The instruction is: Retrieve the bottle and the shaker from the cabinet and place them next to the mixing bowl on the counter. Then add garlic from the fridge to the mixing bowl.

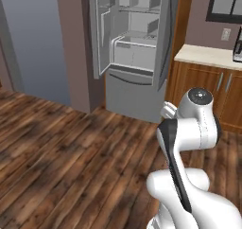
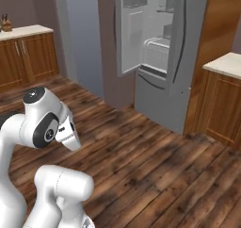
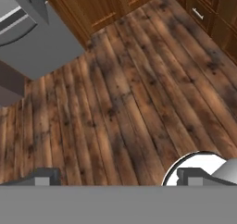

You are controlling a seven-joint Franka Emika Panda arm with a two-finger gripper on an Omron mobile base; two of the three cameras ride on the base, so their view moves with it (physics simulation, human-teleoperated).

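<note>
- Fridge sitting at top centre of the left base view, upper doors hanging open, pale shelves and door bins showing; same fridge at top centre-right of the right base view.
- Garlic: too small or hidden to pick out on the shelves from this range, so its spot is unknown.
- Risk one, my read: base parking too far off or off-axis, leaving the arm reaching at full stretch into the fridge.
- Risk two: open door standing at upper centre of the right base view, between robot and shelves; a wide arm swing is likely clipping its edge.
- Risk three: counter corner at right edge of the left base view lying close beside the fridge, tight for the elbow.
- Gripper at bottom of the hand view, jaws spread fully apart, holding nothing, touching nothing.
- Hand camera looking down at bare wooden floor, fridge base at upper left, so the gripper is hanging well apart from any shelf.
</note>
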